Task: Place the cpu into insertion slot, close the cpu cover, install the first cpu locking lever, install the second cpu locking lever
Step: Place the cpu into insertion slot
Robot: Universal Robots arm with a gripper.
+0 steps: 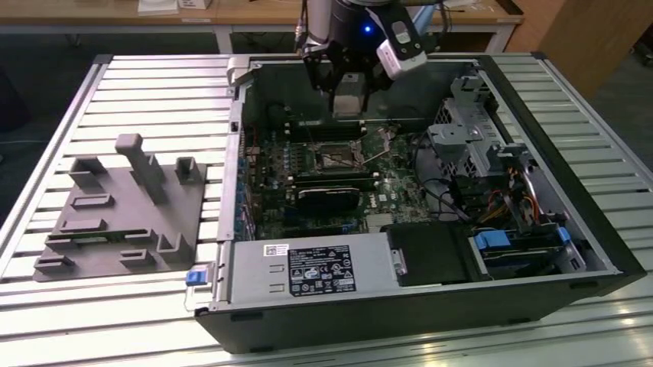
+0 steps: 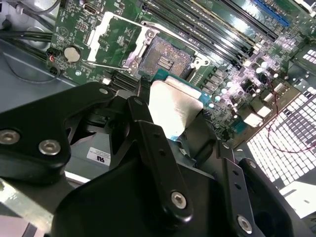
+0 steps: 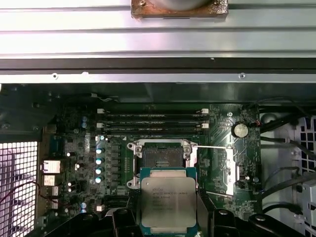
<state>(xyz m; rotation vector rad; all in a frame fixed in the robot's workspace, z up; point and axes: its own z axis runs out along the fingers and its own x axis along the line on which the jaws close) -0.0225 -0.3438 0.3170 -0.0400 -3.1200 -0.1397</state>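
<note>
Gripper clamps the cpu by its edges, above the motherboard and just short of the bare slot — cover lies flipped open beside it.

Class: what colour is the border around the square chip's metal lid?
Teal-green, around the small flat silvery cpu chip; best in the first wrist view.

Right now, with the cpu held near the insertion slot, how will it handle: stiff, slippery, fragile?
Probably stiff: the cpu is a flat plate with a metal lid and shows no bend in the gripper. Likely slippery, as the lid is smooth and shiny. Its thin green edge looks delicate.
</note>
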